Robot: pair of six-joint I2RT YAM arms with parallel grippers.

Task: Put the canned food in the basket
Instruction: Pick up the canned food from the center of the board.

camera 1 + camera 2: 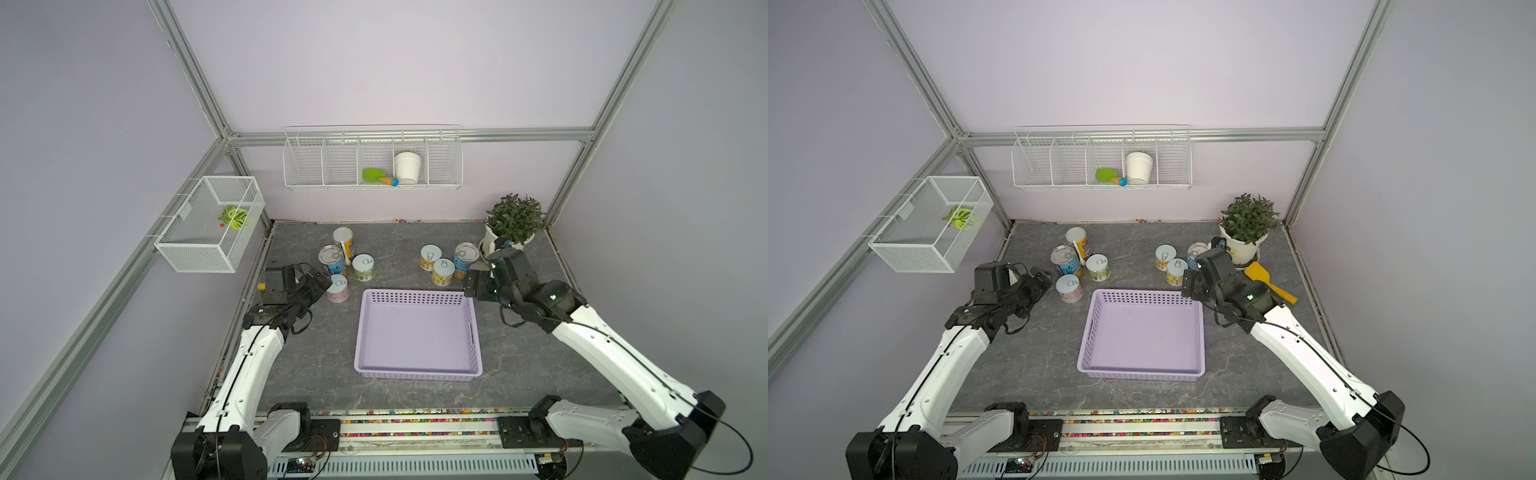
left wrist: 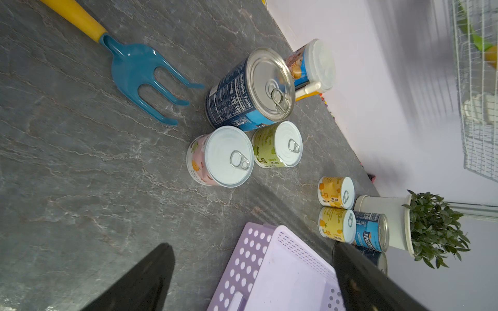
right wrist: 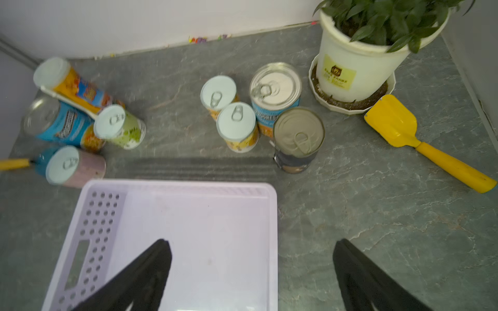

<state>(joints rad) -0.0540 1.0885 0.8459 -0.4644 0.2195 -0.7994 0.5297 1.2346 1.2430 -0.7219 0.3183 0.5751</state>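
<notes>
- Eight cans (image 1: 363, 266) stand behind the basket (image 1: 415, 296), none inside.
- Our left pincer (image 2: 249, 247) and right pincer (image 3: 252, 242) hang spread, empty.
- We should straddle the dark can (image 3: 298, 134) by the basket's corner, clearing neighbours.

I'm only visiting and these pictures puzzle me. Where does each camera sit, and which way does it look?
Top views: twin eyes high at the front, looking down on the table; left arm and right arm show.
Left wrist: rides that arm, facing the cans; left gripper open.
Right wrist: rides its arm, facing across the basket to the potted plant; right gripper open.
Shared: both wrist views show the pink can.
</notes>
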